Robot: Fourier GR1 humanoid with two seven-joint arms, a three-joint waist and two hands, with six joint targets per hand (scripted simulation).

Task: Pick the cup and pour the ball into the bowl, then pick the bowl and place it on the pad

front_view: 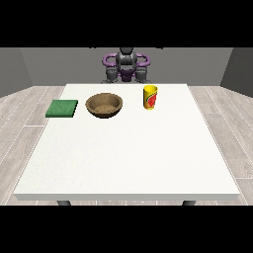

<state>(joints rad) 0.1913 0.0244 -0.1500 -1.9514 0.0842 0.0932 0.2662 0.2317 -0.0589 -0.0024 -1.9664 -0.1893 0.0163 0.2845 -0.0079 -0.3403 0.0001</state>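
Observation:
A yellow cup (150, 97) with a red mark stands upright on the white table (128, 158), at the far right of centre. No ball shows; the cup's inside is hidden from here. A brown wooden bowl (104, 105) sits to the cup's left, and nothing shows inside it. A green square pad (62, 108) lies flat near the table's left edge, left of the bowl. The robot sits behind the far edge with both arms drawn in. The hand at the view's left (111, 75) and the hand at the view's right (142, 75) stay close to the body, away from all objects.
Cup, bowl and pad form a row along the far part of the table. The white surface stretches from that row to the near edge. Grey wood floor surrounds the table.

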